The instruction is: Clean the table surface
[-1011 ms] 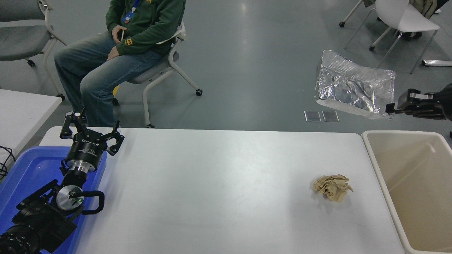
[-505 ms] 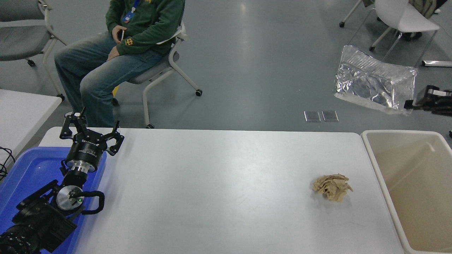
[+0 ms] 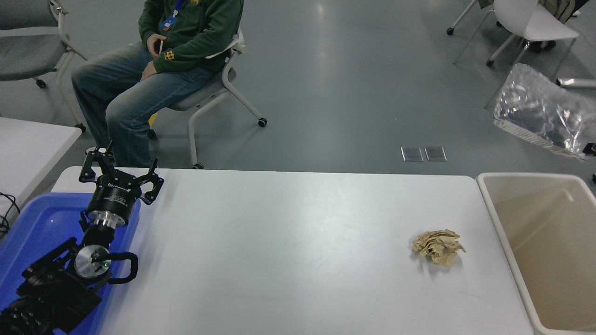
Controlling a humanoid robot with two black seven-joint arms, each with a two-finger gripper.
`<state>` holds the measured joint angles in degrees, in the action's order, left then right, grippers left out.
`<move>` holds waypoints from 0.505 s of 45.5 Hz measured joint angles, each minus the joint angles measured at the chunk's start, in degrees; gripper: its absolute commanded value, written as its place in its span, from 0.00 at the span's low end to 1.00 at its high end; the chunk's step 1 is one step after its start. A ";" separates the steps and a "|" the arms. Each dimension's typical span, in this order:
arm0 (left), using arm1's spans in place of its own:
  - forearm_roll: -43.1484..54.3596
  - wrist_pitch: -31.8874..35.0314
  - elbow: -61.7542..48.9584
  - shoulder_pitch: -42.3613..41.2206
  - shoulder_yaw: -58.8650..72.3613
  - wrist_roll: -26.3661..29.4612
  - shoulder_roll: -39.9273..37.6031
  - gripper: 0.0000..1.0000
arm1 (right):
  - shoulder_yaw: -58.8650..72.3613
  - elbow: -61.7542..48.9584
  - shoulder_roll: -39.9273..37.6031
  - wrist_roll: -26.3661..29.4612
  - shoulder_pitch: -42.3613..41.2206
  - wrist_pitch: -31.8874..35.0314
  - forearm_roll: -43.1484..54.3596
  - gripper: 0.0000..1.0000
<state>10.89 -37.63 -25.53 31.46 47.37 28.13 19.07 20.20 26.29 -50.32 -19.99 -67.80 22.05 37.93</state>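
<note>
Left gripper (image 3: pixel 120 175), fingers spread, hovers over the table surface (image 3: pixel 288 251) at its left end.

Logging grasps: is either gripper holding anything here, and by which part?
The left gripper is open and empty. The silver foil bag hangs by its lower right corner; the right gripper is out of frame.

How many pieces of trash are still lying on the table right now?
1: a crumpled brown paper wad on the table surface, near its right end beside the beige bin. A silver foil bag is airborne above the bin's far side.
</note>
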 measured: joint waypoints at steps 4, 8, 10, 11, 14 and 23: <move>0.00 0.00 0.01 0.00 0.00 0.00 0.00 1.00 | -0.05 -2.43 1.38 0.23 2.42 -1.64 -1.81 0.00; 0.02 0.00 0.02 0.00 0.00 0.00 0.00 1.00 | -0.09 -4.48 2.62 0.52 4.64 -3.30 -3.32 0.00; 0.00 0.00 0.03 0.00 0.00 0.00 0.00 1.00 | -0.12 -5.83 3.51 0.75 5.98 -4.28 -4.11 0.00; 0.01 0.00 0.03 0.00 0.00 0.00 0.00 1.00 | -0.11 -6.28 3.81 0.83 6.46 -4.59 -4.34 0.00; 0.00 0.00 0.03 0.00 0.00 0.00 0.00 1.00 | -0.16 -8.10 4.91 1.02 8.00 -5.63 -5.34 0.00; 0.00 0.00 0.03 0.00 0.00 0.00 0.00 1.00 | -0.21 -13.84 8.45 1.91 12.67 -7.81 -8.81 0.00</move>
<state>10.89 -37.62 -25.50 31.46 47.37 28.13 19.07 19.98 12.44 -41.88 -18.08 -55.12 14.23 29.12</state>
